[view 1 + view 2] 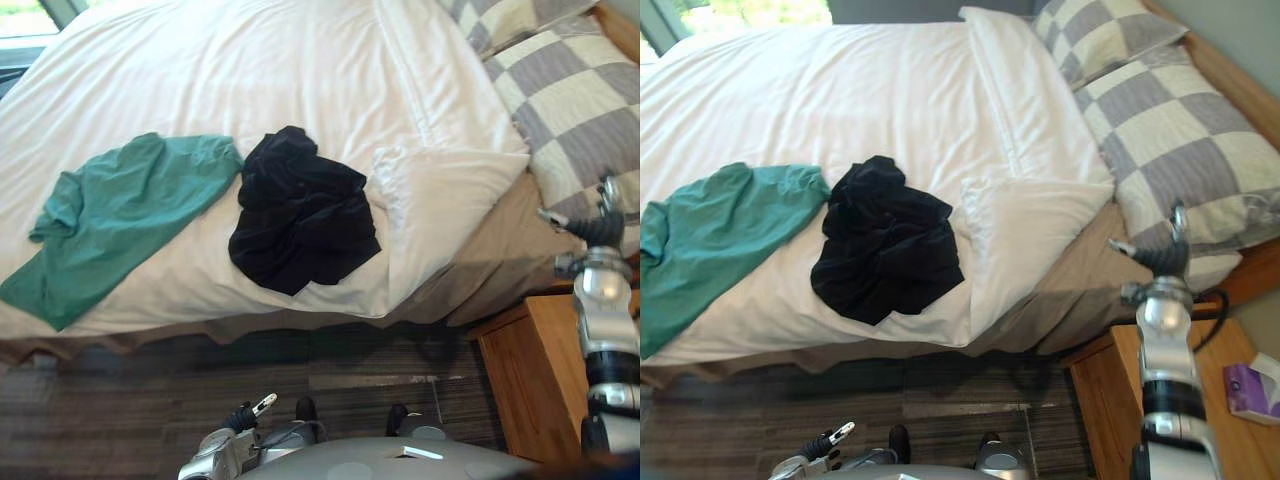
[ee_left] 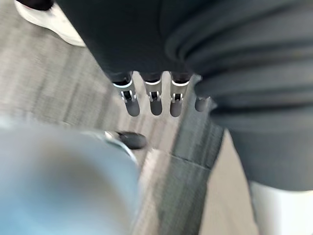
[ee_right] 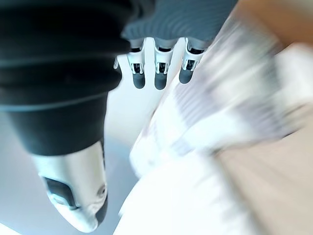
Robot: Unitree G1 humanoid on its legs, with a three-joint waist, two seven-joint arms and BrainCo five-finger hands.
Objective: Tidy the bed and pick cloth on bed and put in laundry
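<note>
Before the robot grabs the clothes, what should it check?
1. Clothes: green cloth and black cloth lie side by side on the duvet: ok.
2. Empty left hand: fingers straight, low over the floor: ok.
3. Empty right hand: open, raised beside the checked pillow: ok.
4. Tidy bed: the duvet corner is folded back, baring the tan sheet: not ok.
5. Hands at the clothes: both are apart from them: not ok.

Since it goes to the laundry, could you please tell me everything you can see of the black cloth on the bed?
The black cloth looks like soft, dark fabric, crumpled into a loose heap of folds. It lies on the white duvet near its front edge, its left side touching the green cloth, its right side by the duvet's turned-back corner.
</note>
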